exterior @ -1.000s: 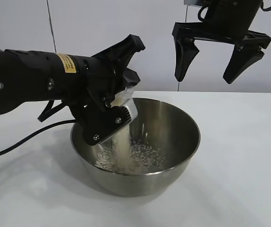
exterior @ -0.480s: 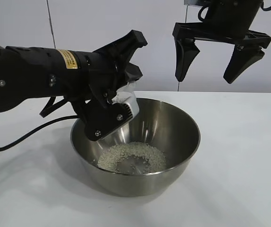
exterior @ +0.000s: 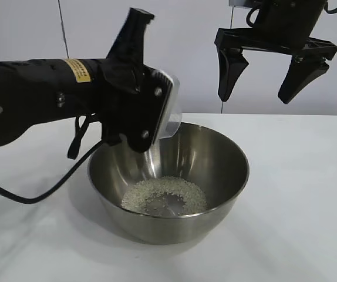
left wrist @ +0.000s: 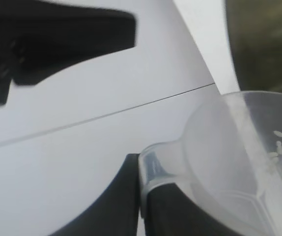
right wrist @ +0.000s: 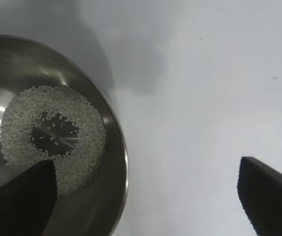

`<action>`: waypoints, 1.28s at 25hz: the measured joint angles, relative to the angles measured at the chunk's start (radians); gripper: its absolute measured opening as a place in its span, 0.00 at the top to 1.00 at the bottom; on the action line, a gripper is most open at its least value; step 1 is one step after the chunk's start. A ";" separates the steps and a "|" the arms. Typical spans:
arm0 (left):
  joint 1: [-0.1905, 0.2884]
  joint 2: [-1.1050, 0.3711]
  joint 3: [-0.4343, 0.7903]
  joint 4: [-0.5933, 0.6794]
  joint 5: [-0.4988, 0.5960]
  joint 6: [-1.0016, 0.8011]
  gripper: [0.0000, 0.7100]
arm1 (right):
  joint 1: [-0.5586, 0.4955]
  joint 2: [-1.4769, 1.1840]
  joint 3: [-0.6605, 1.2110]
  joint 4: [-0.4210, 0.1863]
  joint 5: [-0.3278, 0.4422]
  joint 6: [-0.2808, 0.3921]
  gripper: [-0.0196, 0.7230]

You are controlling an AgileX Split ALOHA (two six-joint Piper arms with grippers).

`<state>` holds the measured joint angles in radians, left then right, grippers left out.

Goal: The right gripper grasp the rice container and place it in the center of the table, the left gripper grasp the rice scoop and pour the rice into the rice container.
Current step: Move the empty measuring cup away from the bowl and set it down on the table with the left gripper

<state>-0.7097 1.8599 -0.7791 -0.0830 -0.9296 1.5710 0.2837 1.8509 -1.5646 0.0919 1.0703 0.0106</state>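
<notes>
Though bare nearly everywhere else, serves as seat for one big thing: white table [exterior: 309, 194], with steel bowl [exterior: 174, 226] resting upright near its middle, so placing looks done.

Reaching in level over the left rim of that bowl: left gripper [exterior: 154, 100], clenched tight on the handle of the clear plastic scoop [exterior: 171, 111]. Hanging high beyond the right rim, well apart from everything: right gripper [exterior: 255, 97], fingers splayed wide and holding nothing, pointing steeply down.

Held above the bowl's inner wall, touching neither steel nor rice. Looks almost empty from the wrist side: scoop [left wrist: 229, 162] showing only a few stray grains [left wrist: 280, 142] stuck to its wall.

Lying at the bottom of the bowl in a pale ring around a bare steel centre: rice [exterior: 165, 194], loose and settled, with none seen falling.

Judged from this: pouring step at its very end. Calls next for drawing the scoop clear of the rim without knocking it, keeping the grip shut until clear, then carrying the scoop away to the left. Worth minding: light bowl, easily nudged by the bulky arm.
</notes>
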 joint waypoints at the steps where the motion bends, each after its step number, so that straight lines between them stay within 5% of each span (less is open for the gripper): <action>1: -0.010 0.000 0.019 -0.038 -0.053 -0.083 1.00 | 0.000 0.000 0.000 -0.001 0.000 0.000 0.04; 4: -0.048 0.000 0.072 -0.180 -0.177 -0.277 1.00 | 0.000 0.000 0.000 -0.002 -0.003 0.000 0.04; 9: -0.116 -0.012 0.107 -0.461 -0.200 -0.489 1.00 | 0.000 0.000 0.000 -0.002 -0.016 0.000 0.04; 15: -0.108 -0.139 0.108 -0.627 -0.201 -0.750 1.00 | 0.000 0.000 0.000 -0.002 -0.022 0.000 0.04; 24: 0.075 -0.316 0.136 -0.615 -0.051 -1.148 1.00 | 0.000 0.000 0.000 -0.002 -0.022 0.004 0.04; 32: 0.284 -0.325 0.378 -0.167 -0.139 -1.400 1.00 | 0.000 0.000 0.000 0.001 -0.022 0.004 0.04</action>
<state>-0.4253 1.5354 -0.4008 -0.2496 -1.0684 0.1707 0.2837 1.8509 -1.5646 0.0930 1.0481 0.0146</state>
